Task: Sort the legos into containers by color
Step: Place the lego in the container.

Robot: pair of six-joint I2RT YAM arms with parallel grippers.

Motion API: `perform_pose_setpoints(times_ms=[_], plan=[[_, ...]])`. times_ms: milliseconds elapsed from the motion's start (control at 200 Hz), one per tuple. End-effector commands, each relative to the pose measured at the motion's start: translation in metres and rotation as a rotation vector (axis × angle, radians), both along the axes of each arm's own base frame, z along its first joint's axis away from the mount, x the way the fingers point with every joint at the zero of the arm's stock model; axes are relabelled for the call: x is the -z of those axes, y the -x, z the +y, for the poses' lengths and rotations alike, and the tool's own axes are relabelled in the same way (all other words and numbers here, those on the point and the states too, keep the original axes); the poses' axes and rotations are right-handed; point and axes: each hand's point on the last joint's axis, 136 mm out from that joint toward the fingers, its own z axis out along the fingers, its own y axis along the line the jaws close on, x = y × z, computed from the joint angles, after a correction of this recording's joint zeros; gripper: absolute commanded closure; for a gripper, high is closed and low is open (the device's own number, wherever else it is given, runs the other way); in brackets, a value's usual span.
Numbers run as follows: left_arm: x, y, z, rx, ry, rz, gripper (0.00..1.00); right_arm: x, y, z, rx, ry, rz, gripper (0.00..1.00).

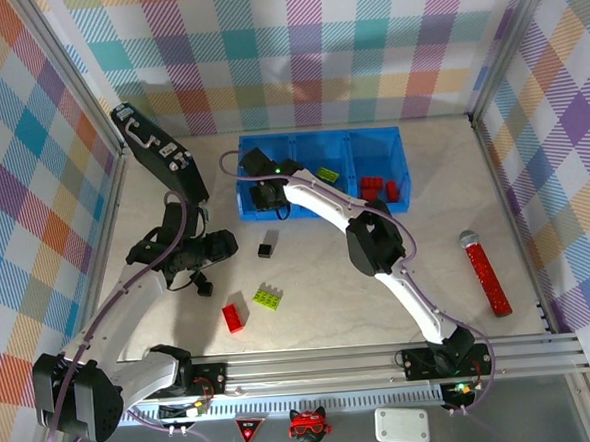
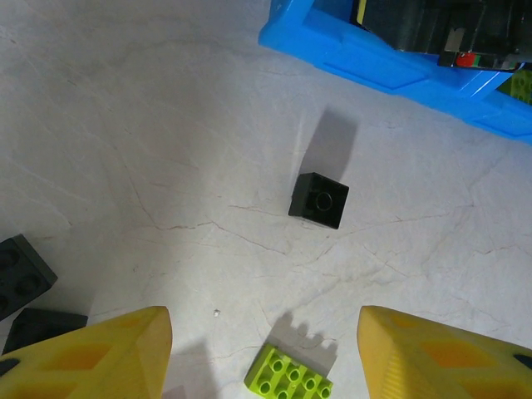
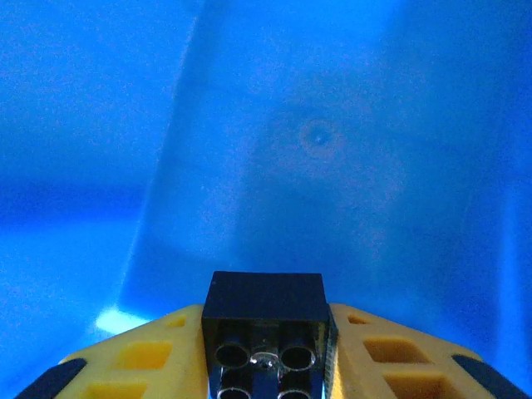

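My right gripper (image 3: 266,349) is shut on a black lego (image 3: 266,309), held low inside the left compartment of the blue containers (image 3: 349,150). From above, the right gripper (image 1: 266,195) dips into that left compartment (image 1: 246,202). A lime green lego (image 1: 327,174) lies in the middle compartment and red legos (image 1: 378,188) in the right one. On the table lie a black cube (image 1: 267,249), a green brick (image 1: 269,297) and a red brick (image 1: 234,317). My left gripper (image 2: 264,332) hangs open above the table, with the green brick (image 2: 288,378) between its fingers and the black cube (image 2: 319,199) beyond.
A black case (image 1: 155,149) leans at the back left. A long red bar (image 1: 486,272) lies at the right. Two black bricks (image 2: 21,274) rest near my left gripper. The tray's blue wall (image 2: 391,62) stands beyond the black cube.
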Motion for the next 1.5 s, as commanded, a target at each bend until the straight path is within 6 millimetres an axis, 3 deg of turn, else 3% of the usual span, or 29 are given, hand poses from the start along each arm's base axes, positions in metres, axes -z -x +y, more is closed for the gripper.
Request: perform_pose_setpoints(times_ms=[0,190,485,665,830,975,1345,1495], plan=[[0.002,0.002,0.001,0.005,0.009,-0.002,0.39,0.0,0.006,0.003,-0.024,0.015,0.005,0.59],[0.003,0.0,0.0,0.009,0.009,-0.002,0.39,-0.019,0.008,0.005,-0.025,-0.002,-0.018,0.53],[0.006,-0.005,-0.004,0.023,0.016,0.004,0.4,-0.097,0.017,-0.004,-0.031,-0.058,-0.098,0.51],[0.014,-0.015,-0.016,0.051,0.001,0.03,0.41,-0.137,0.033,-0.023,-0.029,-0.081,-0.133,0.5],[0.019,-0.026,-0.03,0.099,-0.052,0.04,0.41,-0.155,0.051,-0.05,-0.017,-0.064,-0.155,0.49],[0.026,-0.036,-0.044,0.152,-0.096,0.067,0.41,-0.15,0.069,-0.085,0.023,-0.053,-0.125,0.49],[0.055,-0.048,-0.08,0.276,-0.222,0.159,0.41,-0.088,0.112,-0.201,0.218,-0.14,0.085,0.48],[0.065,-0.047,-0.088,0.308,-0.28,0.194,0.41,-0.063,0.125,-0.235,0.275,-0.17,0.161,0.48]])
